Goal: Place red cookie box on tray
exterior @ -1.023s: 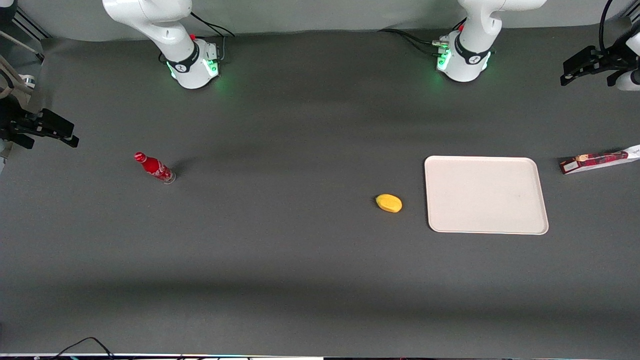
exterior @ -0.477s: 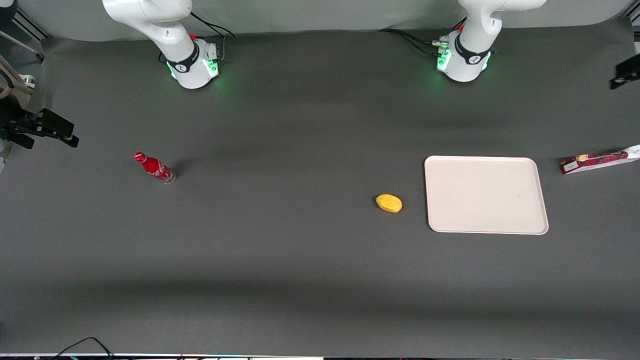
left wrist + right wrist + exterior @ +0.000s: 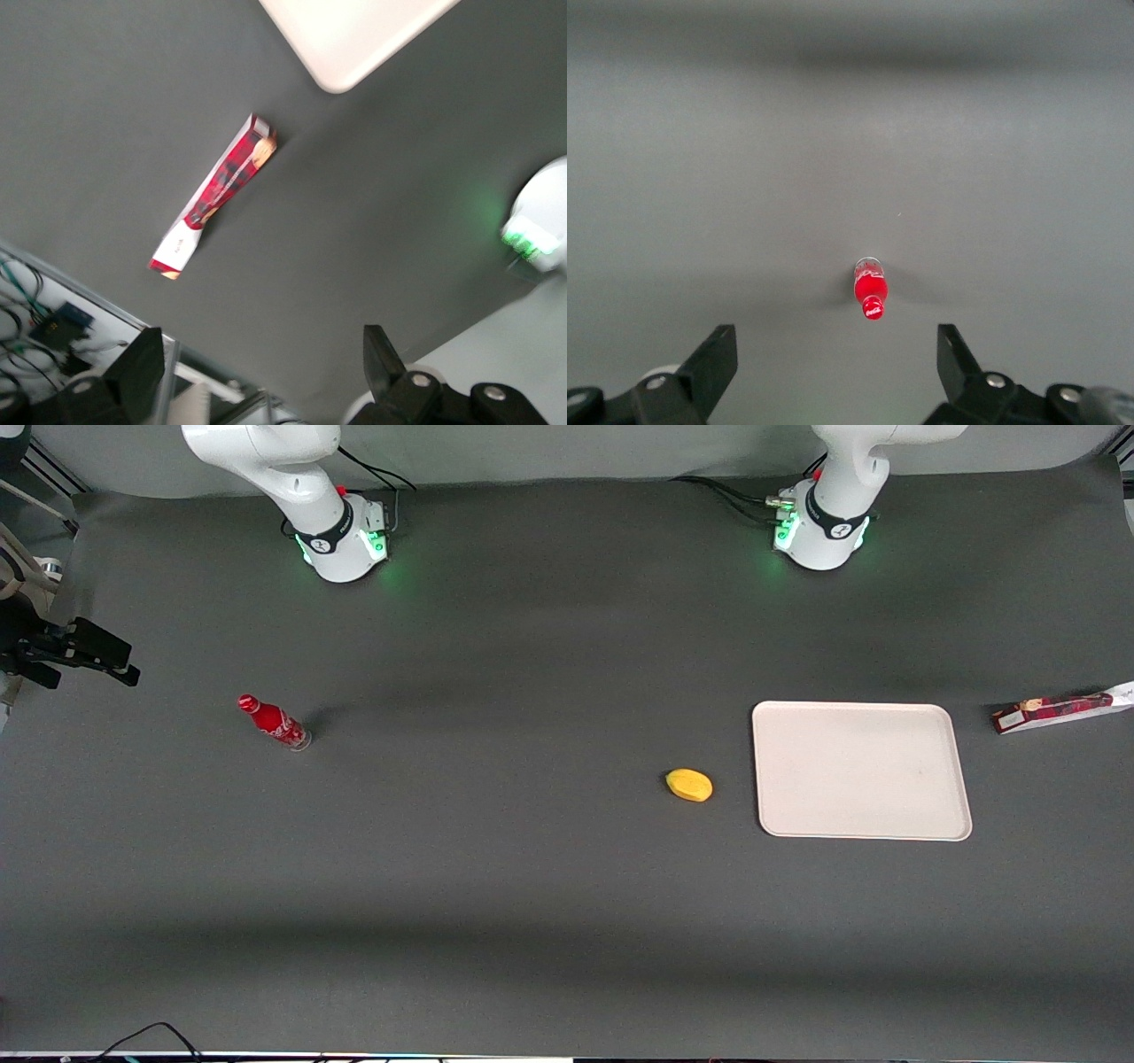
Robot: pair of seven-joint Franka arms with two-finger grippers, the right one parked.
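The red cookie box [image 3: 1054, 710] lies flat on the dark table at the working arm's end, beside the tray [image 3: 859, 771] with a gap between them. The cream-white tray has nothing on it. In the left wrist view the box [image 3: 217, 195] lies slanted, its white label end pointing toward the table's edge, and a corner of the tray [image 3: 354, 35] shows. My left gripper [image 3: 261, 363] is open and empty, high above the table near its edge and well apart from the box. It is out of the front view.
A yellow fruit [image 3: 689, 785] lies beside the tray, toward the parked arm's end. A small red bottle [image 3: 275, 723] lies far toward the parked arm's end. The table's edge with a metal frame and cables [image 3: 53, 323] is close to the box.
My left gripper has moved off the edge of the front view at the working arm's end. The box, tray, fruit and bottle have not moved.
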